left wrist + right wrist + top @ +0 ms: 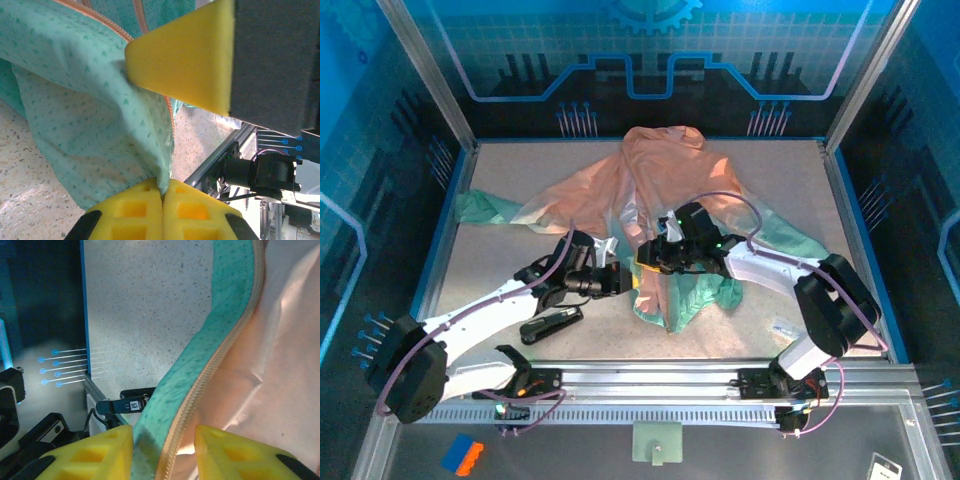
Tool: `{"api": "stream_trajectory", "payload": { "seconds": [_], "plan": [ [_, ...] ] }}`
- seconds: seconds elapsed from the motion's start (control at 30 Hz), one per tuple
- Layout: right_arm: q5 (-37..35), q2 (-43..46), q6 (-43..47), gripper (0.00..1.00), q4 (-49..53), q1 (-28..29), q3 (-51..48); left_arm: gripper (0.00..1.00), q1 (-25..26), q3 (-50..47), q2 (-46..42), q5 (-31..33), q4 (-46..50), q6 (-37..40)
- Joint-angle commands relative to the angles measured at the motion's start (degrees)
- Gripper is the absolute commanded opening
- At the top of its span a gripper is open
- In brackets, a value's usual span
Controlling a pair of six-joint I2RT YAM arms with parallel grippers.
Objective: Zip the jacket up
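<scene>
Surface (790, 190): I see the jacket (660, 170) spread from the middle of the far edge toward the centre. Left gripper (162, 197): closed, pinching the jacket's mint-green hem. Right gripper (164, 432): jaws apart, astride the orange zipper (220, 360). Black tool (550, 325): near the near edge, left of middle.
</scene>
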State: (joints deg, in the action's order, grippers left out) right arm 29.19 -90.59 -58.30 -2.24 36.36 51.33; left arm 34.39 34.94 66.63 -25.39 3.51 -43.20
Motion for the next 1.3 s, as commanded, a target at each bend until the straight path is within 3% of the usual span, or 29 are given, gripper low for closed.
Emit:
{"api": "stream_trajectory", "payload": {
  "seconds": [0.0,0.07,0.13,0.2,0.3,0.47,0.6,0.83,1.27],
  "plan": [
    [3.3,-1.8,-1.7,0.16,-3.1,0.5,-0.6,0.0,-0.9,0.5,0.5,-1.4,0.9,2.2],
    [3.3,-1.3,-2.0,0.02,-3.6,0.6,-0.6,0.0,-1.3,0.8,0.5,-0.8,2.4,2.7],
    [2.5,-0.2,-1.6,0.0,-2.6,0.6,-0.6,0.12,-1.5,1.5,0.4,-0.4,4.3,3.7],
    [0.4,1.4,0.1,0.0,1.2,0.6,0.2,0.34,-1.6,2.8,0.3,0.4,7.5,5.6],
    [-4.8,3.4,5.4,0.0,12.1,0.8,4.0,0.47,-1.8,6.0,-0.3,3.2,14.4,8.6],
    [-9.2,4.9,9.9,0.0,22.0,1.1,8.3,0.46,-1.9,10.3,-1.4,4.1,19.5,10.5],
    [-10.1,5.2,9.6,0.0,23.2,1.8,8.9,0.36,-1.5,10.3,-1.6,2.7,16.0,4.1],
    [-9.9,6.6,4.6,0.0,18.1,1.9,5.8,0.44,5.1,3.6,-4.7,9.3,0.5,-11.6],
    [-9.0,7.3,2.0,0.0,15.3,1.6,3.7,0.56,8.5,-0.7,1.1,9.8,-9.9,-16.5]
  ]
}}
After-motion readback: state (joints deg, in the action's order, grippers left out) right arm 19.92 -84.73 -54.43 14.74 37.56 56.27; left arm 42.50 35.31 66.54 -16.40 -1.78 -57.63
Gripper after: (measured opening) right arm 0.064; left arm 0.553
